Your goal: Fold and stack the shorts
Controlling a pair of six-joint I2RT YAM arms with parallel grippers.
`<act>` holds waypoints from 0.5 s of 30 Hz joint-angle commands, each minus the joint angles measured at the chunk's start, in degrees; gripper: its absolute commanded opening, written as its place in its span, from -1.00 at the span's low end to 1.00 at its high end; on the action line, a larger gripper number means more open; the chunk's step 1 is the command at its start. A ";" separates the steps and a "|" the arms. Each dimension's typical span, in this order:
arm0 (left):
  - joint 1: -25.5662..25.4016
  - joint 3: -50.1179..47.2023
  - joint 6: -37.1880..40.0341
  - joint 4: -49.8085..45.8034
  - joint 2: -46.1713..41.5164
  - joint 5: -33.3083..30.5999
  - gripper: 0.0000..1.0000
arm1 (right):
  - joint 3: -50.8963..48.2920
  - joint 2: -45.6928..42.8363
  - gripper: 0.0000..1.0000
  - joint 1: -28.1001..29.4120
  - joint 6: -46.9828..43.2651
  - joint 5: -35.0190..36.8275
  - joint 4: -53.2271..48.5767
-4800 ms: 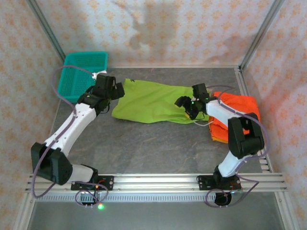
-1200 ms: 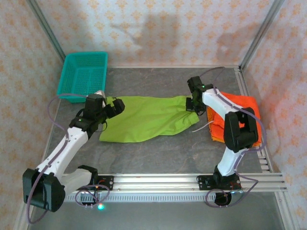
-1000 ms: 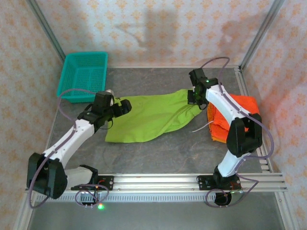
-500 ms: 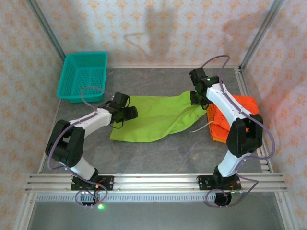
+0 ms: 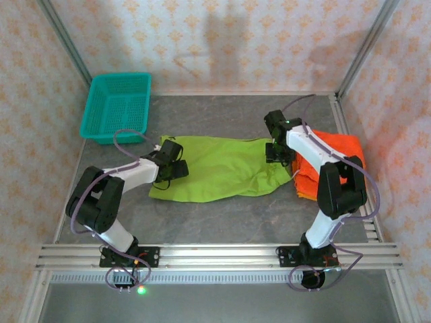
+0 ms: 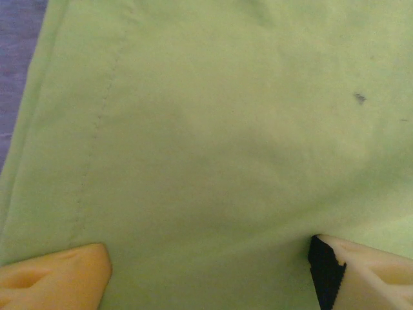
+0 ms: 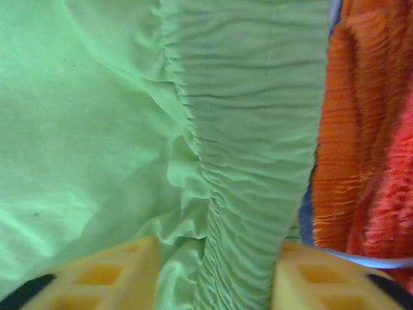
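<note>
Top external view showed the lime green shorts [image 5: 222,171] spread mid-frame, limp and light, best taken at the gathered waistband [image 7: 258,129], which my right gripper [image 7: 216,245] hung part open over while my left gripper [image 6: 210,255] gaped over the leg end, the orange shorts [image 5: 337,155] crowding just beside at right and the teal mesh basket [image 5: 118,104] well apart at upper left.

Overhead light is falling evenly, throwing soft grey shadows on the back wall [image 5: 222,33]. Orange is glowing off the right wall [image 5: 404,121]. My left wrist view is running dim and soft; my right one is glaring pale, fingertips [image 7: 97,271] blurring at the edge.
</note>
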 commanded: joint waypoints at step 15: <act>0.76 -4.36 0.42 -13.28 -7.93 -11.24 0.69 | -6.14 3.64 0.22 -8.31 4.93 -19.74 12.61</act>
